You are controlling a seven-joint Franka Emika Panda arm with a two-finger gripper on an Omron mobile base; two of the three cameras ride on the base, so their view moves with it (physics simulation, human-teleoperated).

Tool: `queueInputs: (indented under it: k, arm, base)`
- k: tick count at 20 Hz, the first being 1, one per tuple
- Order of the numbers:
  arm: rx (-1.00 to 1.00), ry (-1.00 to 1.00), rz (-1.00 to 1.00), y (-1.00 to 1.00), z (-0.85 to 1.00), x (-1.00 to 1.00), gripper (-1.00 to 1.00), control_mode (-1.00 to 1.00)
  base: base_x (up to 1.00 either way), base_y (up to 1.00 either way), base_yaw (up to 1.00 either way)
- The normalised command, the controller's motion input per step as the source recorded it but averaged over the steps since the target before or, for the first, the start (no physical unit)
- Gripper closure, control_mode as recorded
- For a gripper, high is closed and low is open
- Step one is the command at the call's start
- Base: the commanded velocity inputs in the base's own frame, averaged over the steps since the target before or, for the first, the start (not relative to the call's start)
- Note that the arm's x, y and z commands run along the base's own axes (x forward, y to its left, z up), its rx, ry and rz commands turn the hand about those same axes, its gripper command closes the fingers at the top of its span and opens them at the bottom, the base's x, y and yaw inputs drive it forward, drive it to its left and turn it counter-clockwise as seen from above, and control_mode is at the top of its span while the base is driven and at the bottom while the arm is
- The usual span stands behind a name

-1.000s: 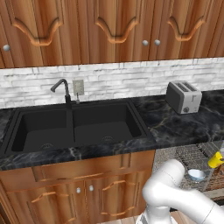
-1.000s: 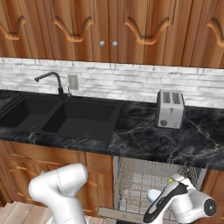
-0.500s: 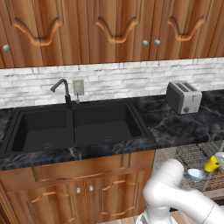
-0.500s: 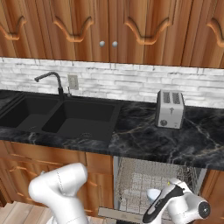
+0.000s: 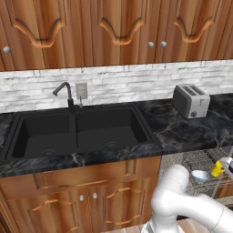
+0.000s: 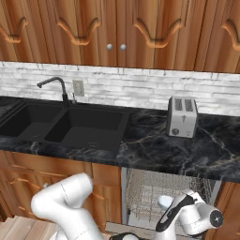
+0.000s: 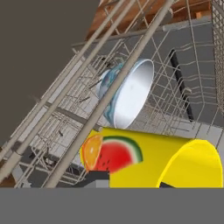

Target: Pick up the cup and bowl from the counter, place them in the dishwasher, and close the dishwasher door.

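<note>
The yellow cup (image 7: pixel 153 159), printed with a watermelon and an orange slice, lies on its side low in the hand view. My gripper (image 7: pixel 129 183) is shut on it, over the wire rack (image 7: pixel 65 113) of the open dishwasher (image 6: pixel 159 190). The pale blue-white bowl (image 7: pixel 129 94) leans on its edge in that rack, just beyond the cup. From the left base view the cup (image 5: pixel 217 169) and bowl (image 5: pixel 199 175) sit side by side in the rack under the black counter (image 5: pixel 182 132), with the gripper (image 5: pixel 223 168) at the right edge. The dishwasher door (image 6: pixel 123 228) is down.
A silver toaster (image 5: pixel 191 101) stands on the counter above the dishwasher. The black sink basin (image 5: pixel 77 129) with its faucet (image 5: pixel 66 93) lies to the left. Wooden cabinet doors (image 5: pixel 91 202) flank the dishwasher. Rack wires (image 7: pixel 131 61) cross close in front of the hand.
The gripper has sunk a little lower into the rack with the cup in it and has closed slightly tighter. The bowl has moved slightly.
</note>
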Motion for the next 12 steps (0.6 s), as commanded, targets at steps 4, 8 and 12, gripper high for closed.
queueInputs:
  k: [4,8,12]
  arm:
    - [-0.02,0.00,0.00,-0.01,-0.56,0.00,-1.00,-1.00]
    - [-0.02,-0.04,0.00,-0.08,-0.34,0.00,-1.00,-1.00]
    - [0.00,-0.11,0.01,-0.19,0.16,-0.02,-1.00,-1.00]
  base:
    - [0.00,0.00,0.00]
    - [0.00,0.00,0.00]
    - [0.00,0.00,0.00]
